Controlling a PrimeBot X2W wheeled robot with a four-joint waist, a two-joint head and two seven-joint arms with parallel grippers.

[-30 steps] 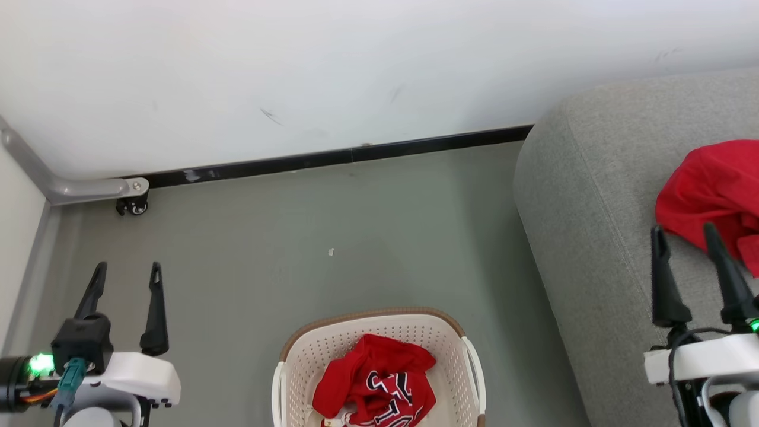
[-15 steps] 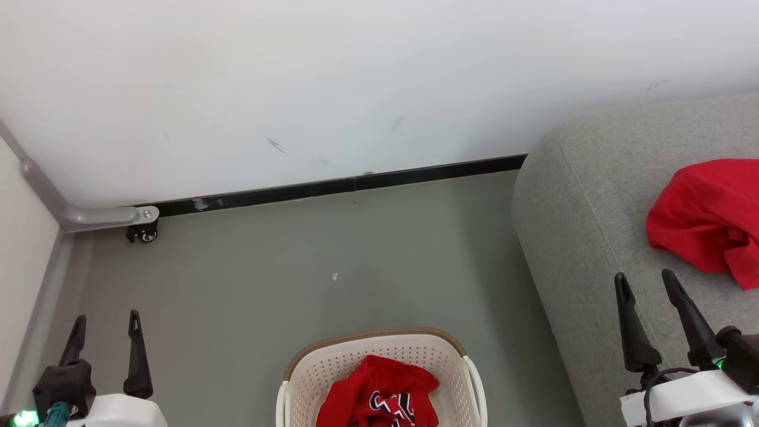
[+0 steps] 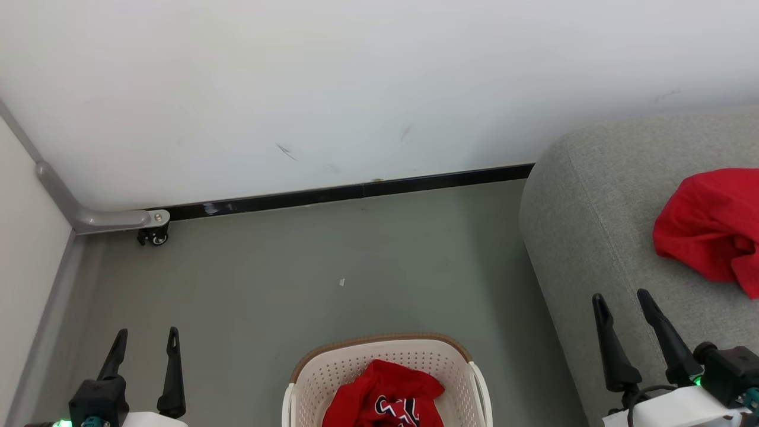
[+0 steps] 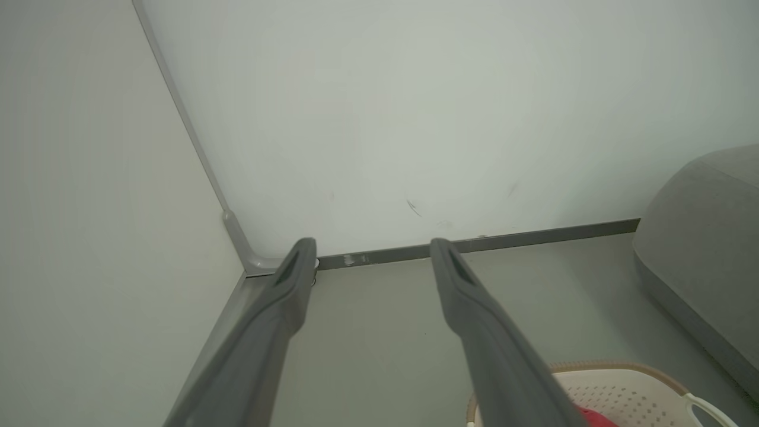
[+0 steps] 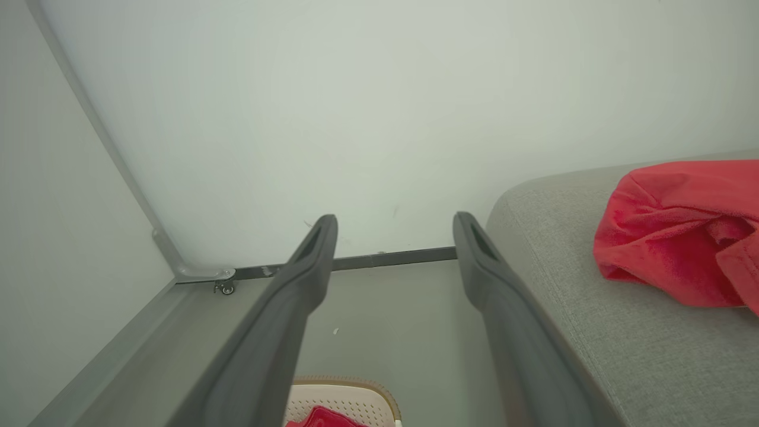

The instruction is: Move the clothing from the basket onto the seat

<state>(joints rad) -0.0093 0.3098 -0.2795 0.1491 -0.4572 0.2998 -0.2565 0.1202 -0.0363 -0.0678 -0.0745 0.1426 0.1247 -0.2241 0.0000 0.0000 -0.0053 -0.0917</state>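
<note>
Background: a white wall (image 3: 356, 89), lightly scuffed, is met at its foot by a black skirting strip (image 3: 356, 191). Below it a grey-green floor (image 3: 385, 255) is seen. In the left corner a grey metal rail (image 3: 112, 220) ends over a small black caster (image 3: 155, 238). A tiny white scrap (image 3: 341, 282) lies on the floor, well apart from everything else.

Laundry basket (image 3: 379, 343): cream-white, perforated, with a brown rim band. It is stood on the floor at the bottom centre of the head view, near the sofa's rounded side, and is partly cut off by the lower edge. A red jersey (image 3: 385, 394) with black-and-white lettering is crumpled inside it; the lettering cannot be read.

Sofa (image 3: 593, 213): light-grey woven fabric, padded edge, at the right. A plain red garment (image 3: 705, 231) lies bunched on its seat, well apart from the basket.

Left gripper (image 3: 148, 331): held over bare floor to the left of the basket. Its fingers are spread and nothing is between them.

Right gripper (image 3: 620, 295): seen against the sofa's front edge, near the plain red garment but not touching it. Its fingers are spread and nothing is gripped.
</note>
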